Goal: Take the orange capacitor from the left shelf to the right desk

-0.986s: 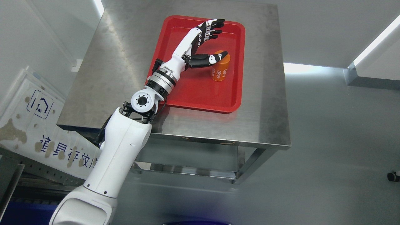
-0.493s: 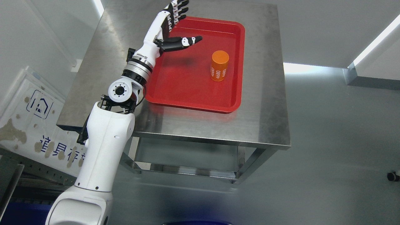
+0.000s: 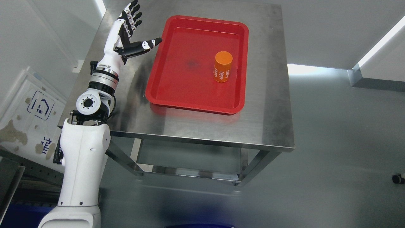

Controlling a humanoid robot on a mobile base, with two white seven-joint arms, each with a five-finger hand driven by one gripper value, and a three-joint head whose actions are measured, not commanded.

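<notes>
The orange cylindrical capacitor [image 3: 222, 66] stands upright near the right edge of the red plastic tray [image 3: 177, 91]. The left hand [image 3: 126, 31], fingers spread and empty, hangs over the steel table's [image 3: 269, 120] left edge; any table jolt could topple the capacitor.

I see a white sign board [image 3: 30, 117] with blue print leaning at lower left, and a small black caster [image 3: 398, 179] at the right edge.

Head camera looks steeply down, from some way off, on a tilted stainless steel table [image 3: 126, 19] and grey floor [image 3: 341, 152].
</notes>
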